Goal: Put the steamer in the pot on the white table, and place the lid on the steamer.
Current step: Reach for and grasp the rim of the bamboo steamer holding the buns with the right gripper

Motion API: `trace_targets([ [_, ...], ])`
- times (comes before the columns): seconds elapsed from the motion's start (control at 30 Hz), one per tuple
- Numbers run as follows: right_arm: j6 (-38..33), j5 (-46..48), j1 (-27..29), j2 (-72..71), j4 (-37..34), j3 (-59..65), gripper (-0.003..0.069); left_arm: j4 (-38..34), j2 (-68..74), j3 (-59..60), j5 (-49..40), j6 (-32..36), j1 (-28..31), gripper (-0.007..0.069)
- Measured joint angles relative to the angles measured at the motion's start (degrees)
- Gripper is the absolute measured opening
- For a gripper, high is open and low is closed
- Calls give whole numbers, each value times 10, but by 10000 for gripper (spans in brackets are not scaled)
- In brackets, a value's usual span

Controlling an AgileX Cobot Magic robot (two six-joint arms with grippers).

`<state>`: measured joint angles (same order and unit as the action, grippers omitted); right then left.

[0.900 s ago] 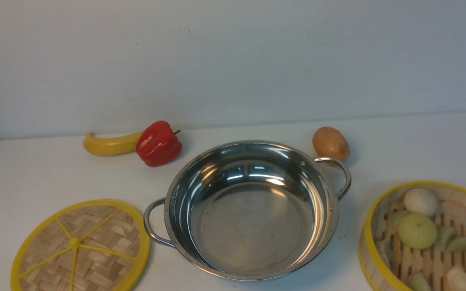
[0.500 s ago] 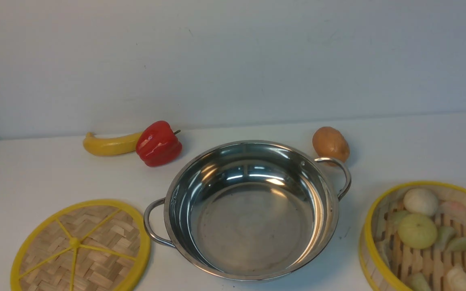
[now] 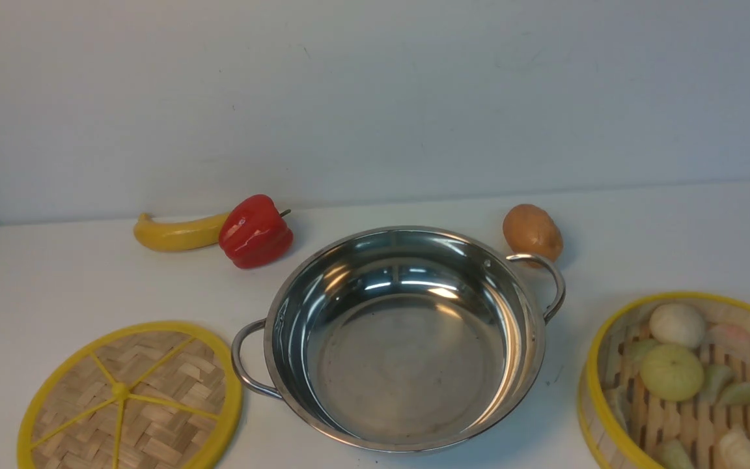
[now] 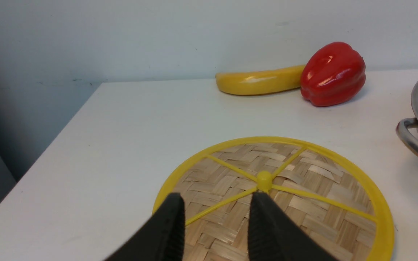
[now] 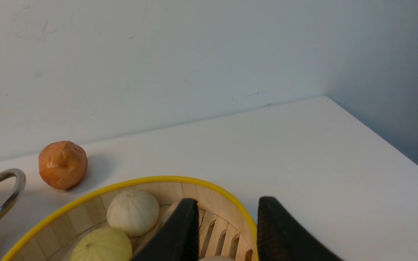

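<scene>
Front view: I'm seeing one pot (image 3: 407, 365) sitting mid-counter (image 3: 56, 280). One lid (image 3: 131, 397) is lying left of it and one steamer (image 3: 593, 426) right of it, both apart from it. One banana (image 3: 173, 232), one red pepper (image 3: 254, 231) and one potato (image 3: 532, 232) are lying behind.

Left wrist view: the left jaws are standing apart over the lid.

Right wrist view: the right jaws are standing apart, the steamer's rim showing between them.

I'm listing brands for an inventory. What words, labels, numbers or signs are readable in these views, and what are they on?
None: no word, label, brand, number or sign shows in any view.
The pot, lid, steamer, white table, banana, red pepper and brown potato-like thing all look unmarked.
The back wall bears only faint scuffs.
</scene>
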<state>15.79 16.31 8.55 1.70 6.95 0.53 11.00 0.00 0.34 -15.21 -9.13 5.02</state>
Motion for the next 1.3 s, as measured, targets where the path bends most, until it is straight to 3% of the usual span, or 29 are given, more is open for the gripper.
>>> trace_targets([
  [0.3, 0, 0, -1, 0, 0, 0, 243, -2, 0, 0, 0, -1, 0, 241],
  [0.4, 0, 0, -1, 0, 2, 0, 243, -28, 0, 0, 0, -23, 0, 241],
  [0.47, 3, -1, -1, 0, -2, 0, 243, -96, 0, 0, 0, -73, 0, 241],
  [0.57, 24, -11, -1, 0, -34, 0, 243, -179, 0, 0, 0, -124, 0, 241],
  [0.67, 74, -26, -1, 0, -118, 0, 243, -272, 0, 0, 0, -162, 0, 241],
  [0.73, 97, -30, -1, 0, -161, 0, 243, -296, 0, 0, 0, -167, 0, 241],
  [0.97, 118, -61, -2, 0, -282, 0, 243, -311, 0, 0, 26, -171, 0, 241],
  [1.3, 118, -97, -8, 0, -342, 0, 243, -327, 0, 0, 119, -175, 0, 241],
])
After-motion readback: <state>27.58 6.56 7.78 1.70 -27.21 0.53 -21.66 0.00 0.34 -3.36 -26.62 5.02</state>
